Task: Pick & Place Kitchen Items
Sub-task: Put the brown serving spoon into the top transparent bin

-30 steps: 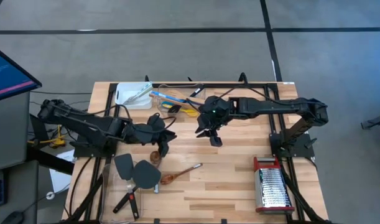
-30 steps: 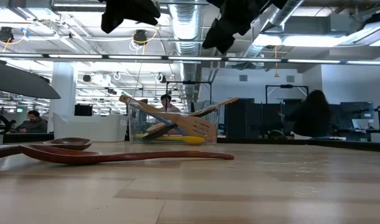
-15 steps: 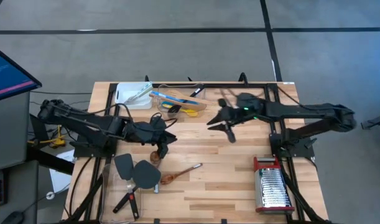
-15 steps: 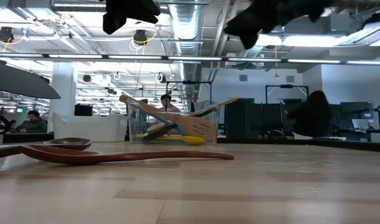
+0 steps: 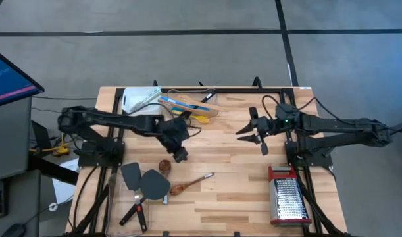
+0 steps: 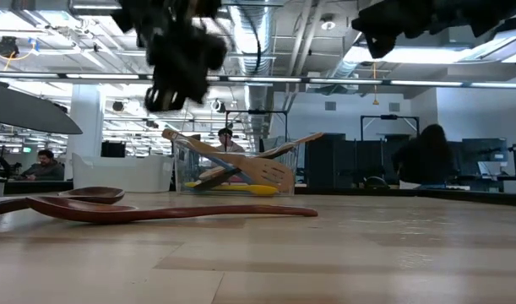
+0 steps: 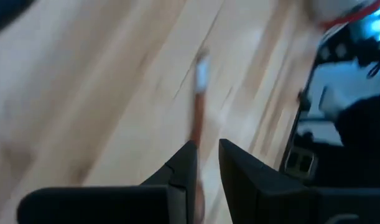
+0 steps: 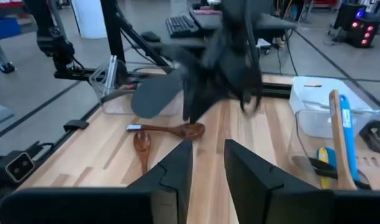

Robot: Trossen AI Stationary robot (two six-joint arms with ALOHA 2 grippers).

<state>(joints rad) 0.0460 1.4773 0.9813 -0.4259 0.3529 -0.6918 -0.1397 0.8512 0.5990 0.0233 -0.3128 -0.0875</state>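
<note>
Pale wooden plank counter (image 5: 240, 197) fills the middle, smooth and striped with grain. At its far edge a clear plastic tub (image 5: 187, 108) bristles with utensils: a flat slotted wooden spatula (image 6: 262, 173), a blue-handled spoon (image 8: 345, 134) and a yellow piece lying low. Beside it sits a white tray (image 5: 140, 100). Near the right corner stands a steel box grater (image 5: 286, 196) with red trim. On the left side lie two dark grey spatulas (image 5: 145, 183), broad and matte, then a long glossy brown wooden spoon (image 5: 191, 184), and a short round-bowled wooden spoon (image 5: 164, 165). The left gripper (image 5: 179, 153) hangs over the counter's middle, fingers (image 7: 183, 165) nearly together with only a slim gap, nothing clamped as far as the blur lets me judge. The right gripper (image 5: 256, 135) hovers by the right frame, fingers (image 8: 177, 168) slightly apart and empty.
</note>
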